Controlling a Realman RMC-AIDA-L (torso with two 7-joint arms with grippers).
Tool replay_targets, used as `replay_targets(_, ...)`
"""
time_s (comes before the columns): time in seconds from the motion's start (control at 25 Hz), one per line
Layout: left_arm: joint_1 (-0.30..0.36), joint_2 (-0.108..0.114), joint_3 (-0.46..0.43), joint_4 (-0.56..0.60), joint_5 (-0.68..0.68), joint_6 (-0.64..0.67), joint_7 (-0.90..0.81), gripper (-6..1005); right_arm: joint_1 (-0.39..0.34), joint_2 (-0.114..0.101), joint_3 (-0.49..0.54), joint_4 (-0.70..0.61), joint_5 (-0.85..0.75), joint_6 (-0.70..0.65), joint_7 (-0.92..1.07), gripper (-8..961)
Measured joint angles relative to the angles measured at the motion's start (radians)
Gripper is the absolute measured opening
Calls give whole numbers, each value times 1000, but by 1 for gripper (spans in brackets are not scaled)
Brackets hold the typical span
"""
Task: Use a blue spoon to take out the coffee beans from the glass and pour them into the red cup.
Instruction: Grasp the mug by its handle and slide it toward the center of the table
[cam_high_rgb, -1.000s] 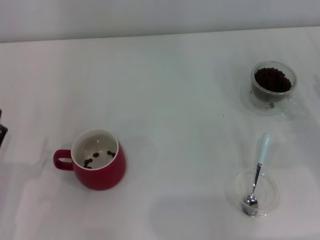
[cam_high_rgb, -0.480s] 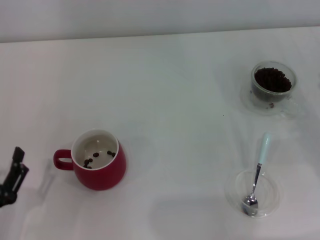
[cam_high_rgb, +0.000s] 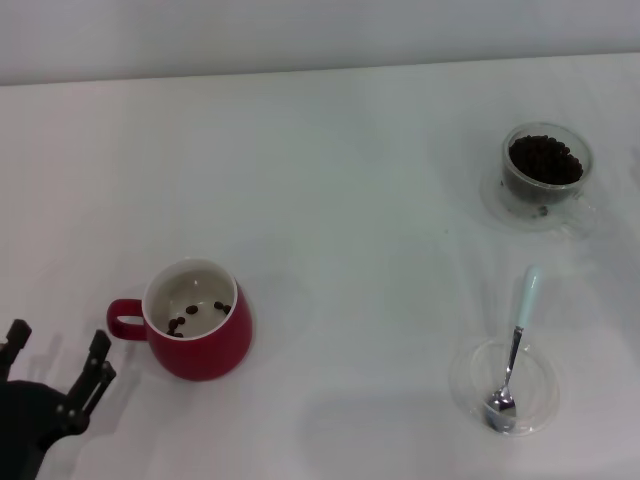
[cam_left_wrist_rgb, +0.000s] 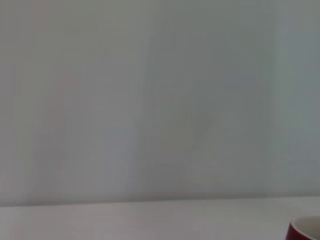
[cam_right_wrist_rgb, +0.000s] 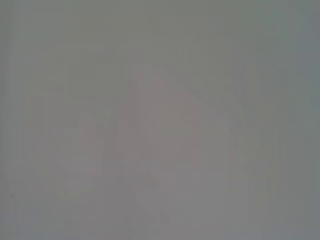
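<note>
Your left end effector (cam_high_rgb: 57, 368) hovers fingers spread, just left of the squat deep-red mug (cam_high_rgb: 198, 333) holding a few dark coffee beans (cam_high_rgb: 192, 312). The pale-blue-handled metal spoon (cam_high_rgb: 514, 348) rests in a flat clear dish (cam_high_rgb: 503, 388); the bean-filled clear glass cup (cam_high_rgb: 545, 170) sits beyond it.

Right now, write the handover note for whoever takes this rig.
Left gripper: open, empty, low at the table's near left, beside the red cup's handle.
Right gripper: not in view.
Red cup: upright, a few coffee beans inside.
Glass: far right, nearly full of beans.
Blue spoon: bowl resting in the clear round dish, handle pointing away from the robot.
Done: some beans transferred.
Left: pick up the spoon, scoop more beans, pour into the cup.
</note>
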Motion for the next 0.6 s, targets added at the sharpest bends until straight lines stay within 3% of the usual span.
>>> replay_targets(0.24, -9, 1, 0, 5, -1, -49, 1, 887, -1, 2, -1, 3, 2, 7, 0, 715)
replay_targets(0.6, -91, 5, -4, -5, -10, -124, 3, 888, -10, 4, 7, 10, 5, 14, 1, 716)
